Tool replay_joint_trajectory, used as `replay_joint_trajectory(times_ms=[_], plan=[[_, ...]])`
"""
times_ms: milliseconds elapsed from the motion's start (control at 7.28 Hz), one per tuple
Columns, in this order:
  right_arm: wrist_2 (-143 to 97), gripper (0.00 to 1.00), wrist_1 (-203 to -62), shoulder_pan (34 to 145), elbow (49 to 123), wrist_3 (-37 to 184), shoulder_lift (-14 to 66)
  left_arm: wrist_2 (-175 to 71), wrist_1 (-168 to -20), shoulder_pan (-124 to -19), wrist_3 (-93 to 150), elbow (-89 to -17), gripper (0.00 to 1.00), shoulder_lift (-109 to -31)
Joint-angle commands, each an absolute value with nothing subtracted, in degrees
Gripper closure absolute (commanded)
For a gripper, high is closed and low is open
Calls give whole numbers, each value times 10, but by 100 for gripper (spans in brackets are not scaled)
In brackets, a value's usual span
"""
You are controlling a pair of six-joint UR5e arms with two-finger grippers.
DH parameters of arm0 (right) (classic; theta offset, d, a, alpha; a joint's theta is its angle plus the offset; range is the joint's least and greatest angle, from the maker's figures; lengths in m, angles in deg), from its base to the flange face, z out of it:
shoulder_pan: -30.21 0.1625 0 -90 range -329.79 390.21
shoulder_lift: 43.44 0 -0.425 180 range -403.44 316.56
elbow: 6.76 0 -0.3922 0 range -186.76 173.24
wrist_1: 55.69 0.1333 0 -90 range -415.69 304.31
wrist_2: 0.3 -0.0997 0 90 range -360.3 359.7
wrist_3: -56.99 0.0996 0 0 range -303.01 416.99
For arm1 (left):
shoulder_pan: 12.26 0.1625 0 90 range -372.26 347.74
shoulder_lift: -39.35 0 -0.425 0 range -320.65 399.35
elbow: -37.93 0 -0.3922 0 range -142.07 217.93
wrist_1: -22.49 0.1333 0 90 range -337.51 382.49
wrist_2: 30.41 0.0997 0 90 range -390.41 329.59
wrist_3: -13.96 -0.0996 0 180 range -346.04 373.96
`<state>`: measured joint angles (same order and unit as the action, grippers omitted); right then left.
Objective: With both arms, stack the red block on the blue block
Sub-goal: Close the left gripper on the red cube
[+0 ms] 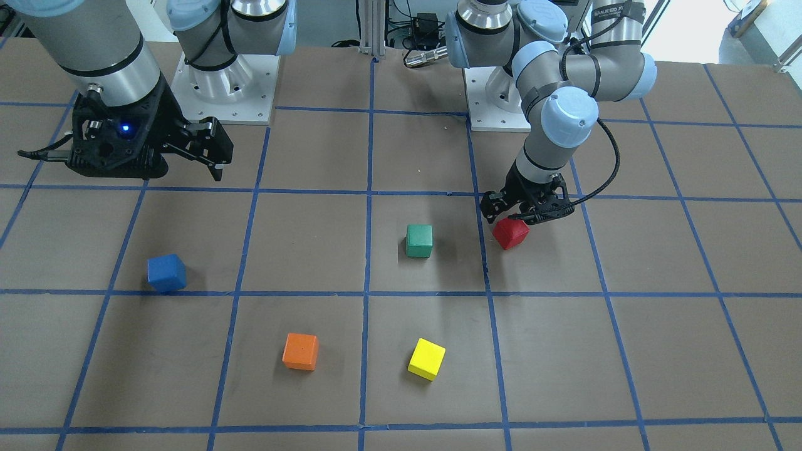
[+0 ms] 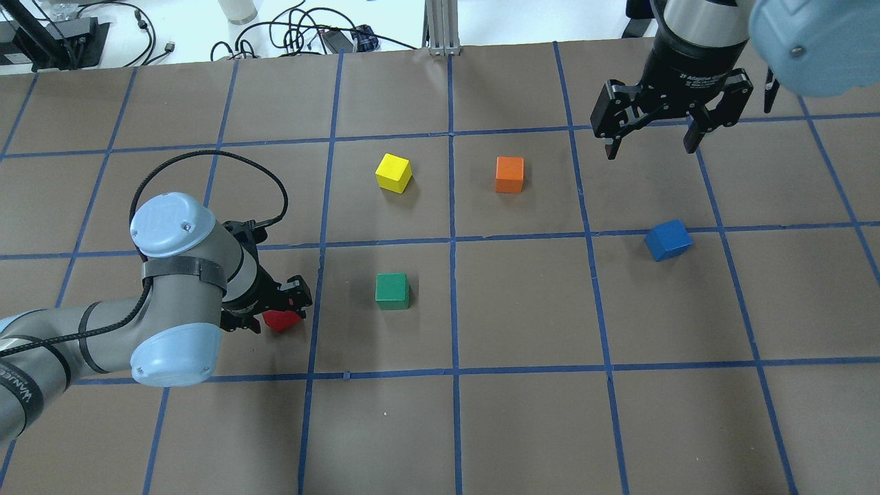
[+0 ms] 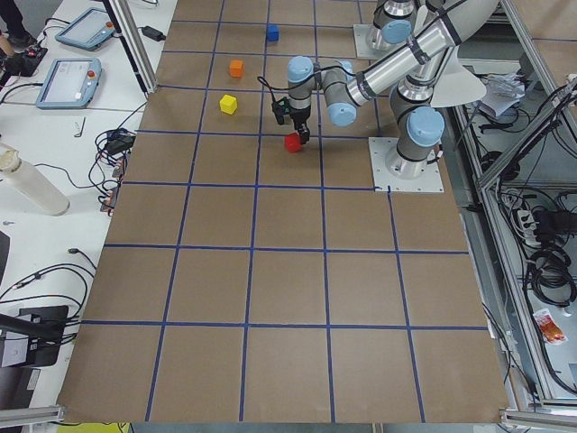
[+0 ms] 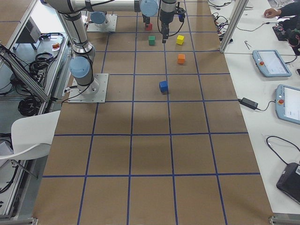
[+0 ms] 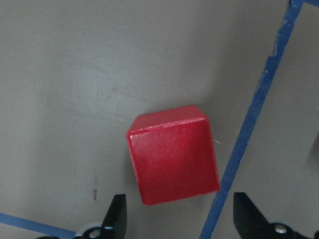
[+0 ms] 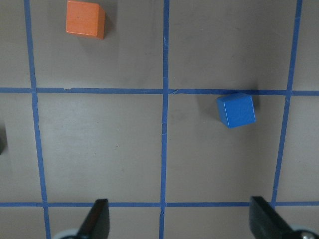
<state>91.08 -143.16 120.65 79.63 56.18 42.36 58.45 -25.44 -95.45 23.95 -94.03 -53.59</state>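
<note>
Your left gripper (image 5: 180, 216) hangs wide open over the skewed red block (image 5: 172, 159); closing on its corners could twist it loose. Your right gripper (image 2: 650, 146) is open too.

The overhead view looks forward and down on the tabletop (image 2: 481, 426) from behind the robot. The front-facing view looks steeply down from the opposite side. Both take in the green cube (image 2: 392, 291) near the middle. The two side views look along the tabletop from either end, from far off. Each wrist camera looks straight down, the left close on the red block (image 5: 172, 154), the right from higher over the blue block (image 6: 236, 110).
</note>
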Motion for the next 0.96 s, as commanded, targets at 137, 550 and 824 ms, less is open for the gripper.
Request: replay_joint_trajectory(times_ms=[137,550,824], plan=[[908,0,-1432,1206,796,562,424,584,-224,-955,242,-941,13,-557],[908,0,-1432,1208,796,561,429,584,-197,-955,232,-937,64,-563],[912,0,-1436,1206,796,562,429,583,-198,-971,228,-937,100,-544]])
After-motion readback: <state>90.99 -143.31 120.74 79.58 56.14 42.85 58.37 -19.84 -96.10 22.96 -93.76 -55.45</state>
